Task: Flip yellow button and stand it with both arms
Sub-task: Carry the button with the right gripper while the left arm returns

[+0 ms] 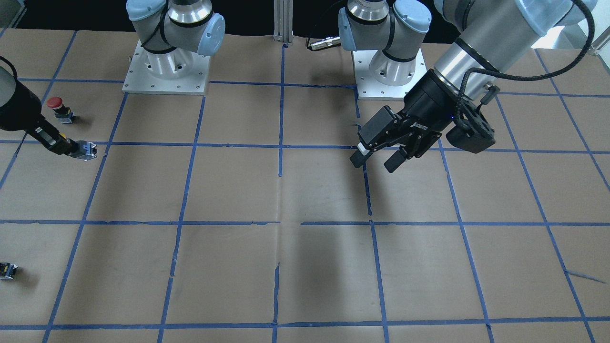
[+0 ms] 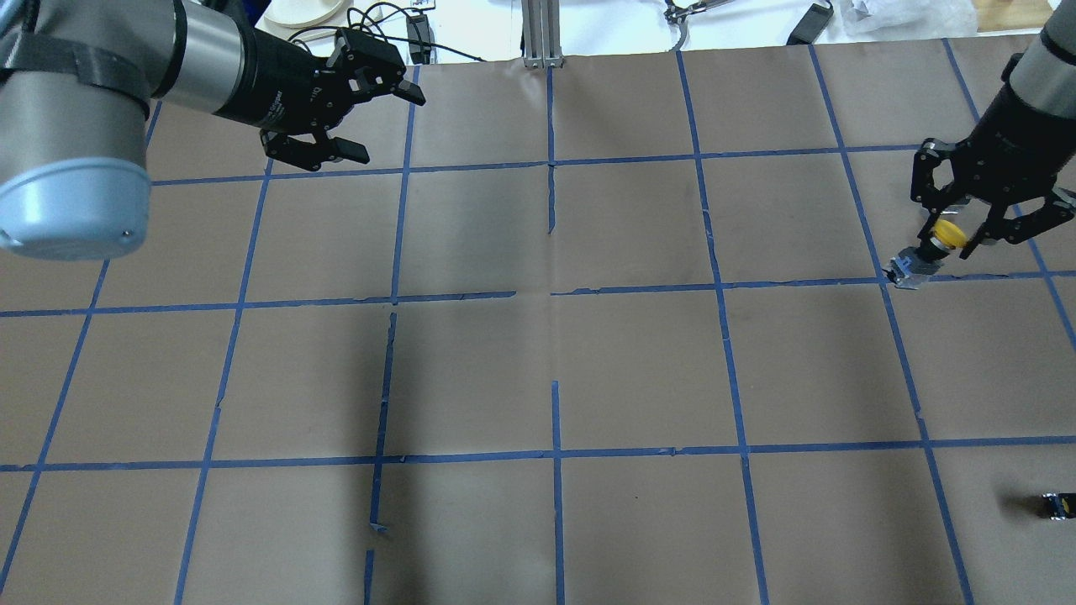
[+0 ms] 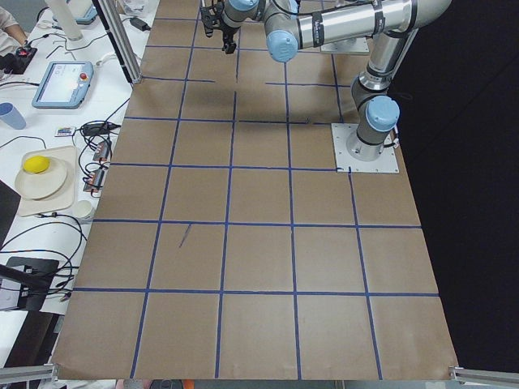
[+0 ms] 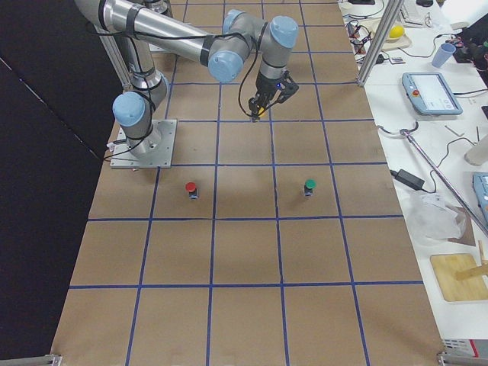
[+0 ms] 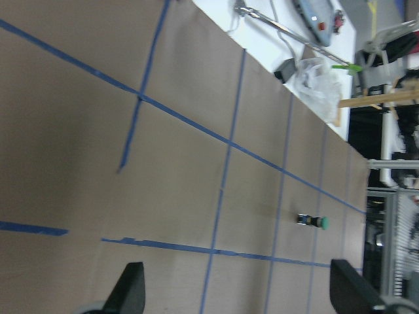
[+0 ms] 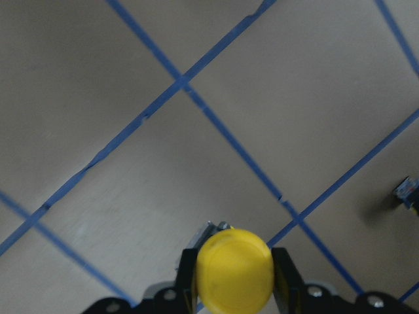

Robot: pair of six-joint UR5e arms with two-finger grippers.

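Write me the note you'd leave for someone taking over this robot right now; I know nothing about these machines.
Right gripper: fingers shut on the yellow button, holding it by its cap, with the body sticking out beyond the fingers. It does not touch the table.
Left gripper: open and empty, hanging above the table far from the button.
Done: one arm has grasped the button.
Left: lower the button to the table, stand it up, let go.
The red button stands nearby; leave it alone.

Left hand [image 5: 239, 284] agape; green button [image 5: 313, 221] beyond
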